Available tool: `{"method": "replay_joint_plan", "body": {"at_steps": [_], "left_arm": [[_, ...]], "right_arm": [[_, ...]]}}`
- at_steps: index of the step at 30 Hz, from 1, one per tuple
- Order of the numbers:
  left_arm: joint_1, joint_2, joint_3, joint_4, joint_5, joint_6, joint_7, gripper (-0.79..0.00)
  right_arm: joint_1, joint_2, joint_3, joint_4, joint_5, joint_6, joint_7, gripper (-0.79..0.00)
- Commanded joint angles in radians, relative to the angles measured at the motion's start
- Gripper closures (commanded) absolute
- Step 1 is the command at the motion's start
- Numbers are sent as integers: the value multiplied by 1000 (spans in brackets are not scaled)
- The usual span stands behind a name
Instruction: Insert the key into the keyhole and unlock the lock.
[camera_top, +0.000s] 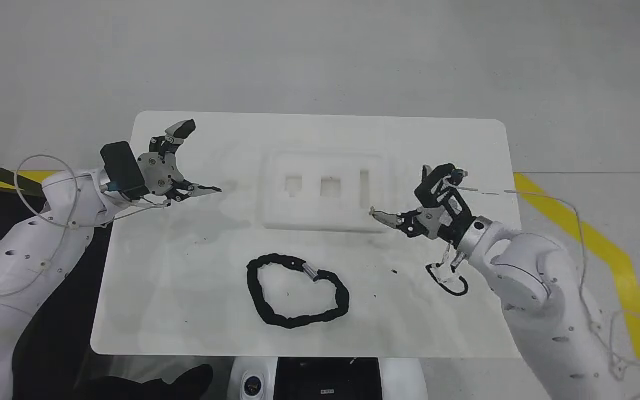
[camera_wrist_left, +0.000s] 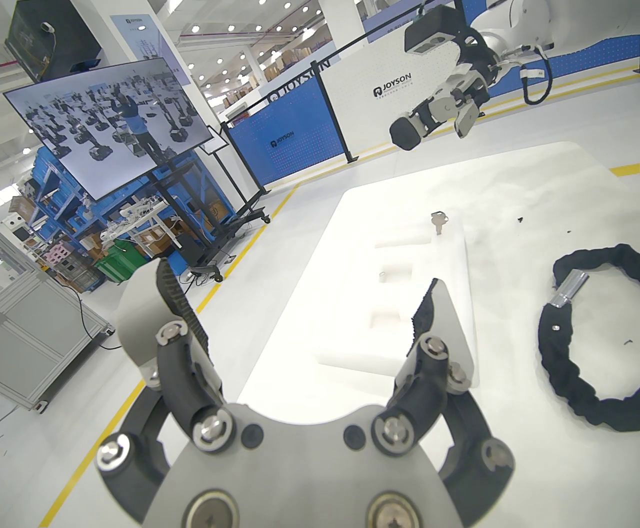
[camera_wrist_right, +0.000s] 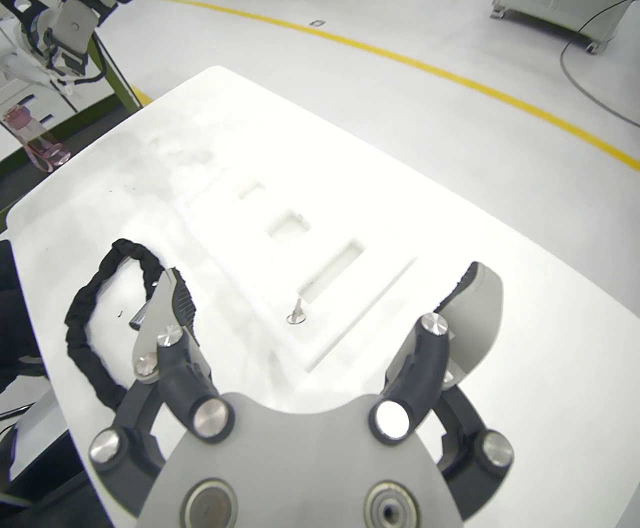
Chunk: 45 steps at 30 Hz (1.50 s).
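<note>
The white left arm (camera_top: 62, 200) and white right arm (camera_top: 528, 268) angle inward from opposite sides. The grey-and-black left gripper (camera_wrist_left: 297, 280) and matching right gripper (camera_wrist_right: 322, 276) have fingers spread wide.

One key (camera_wrist_right: 296, 315), one chain lock (camera_wrist_right: 75, 315), one foam tray (camera_top: 310, 213), three recesses (camera_top: 329, 185).

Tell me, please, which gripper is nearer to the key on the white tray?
Right. The right gripper hovers high above the key at one end of the tray, jaws open; the left gripper is beyond the tray's opposite end.
</note>
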Motion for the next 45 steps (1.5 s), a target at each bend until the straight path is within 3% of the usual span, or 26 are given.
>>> {"method": "replay_joint_plan", "body": {"at_steps": [1, 14, 31, 34, 36, 38, 45], "left_arm": [[0, 0, 0, 0, 0, 0, 0, -785], [0, 0, 0, 0, 0, 0, 0, -785], [0, 0, 0, 0, 0, 0, 0, -785], [0, 0, 0, 0, 0, 0, 0, -785], [0, 0, 0, 0, 0, 0, 0, -785], [0, 0, 0, 0, 0, 0, 0, -785], [0, 0, 0, 0, 0, 0, 0, -785]], "right_arm": [[29, -2, -26, 10, 47, 14, 76, -785], [253, -24, -236, 165, 261, 76, 431, -785], [407, -41, -321, 326, 295, 143, 508, -785], [425, -43, -337, 342, 274, 156, 514, -610], [434, -44, -347, 350, 269, 163, 521, -437], [442, -44, -351, 355, 250, 177, 527, -456], [449, -42, -357, 355, 224, 200, 544, -296]]}}
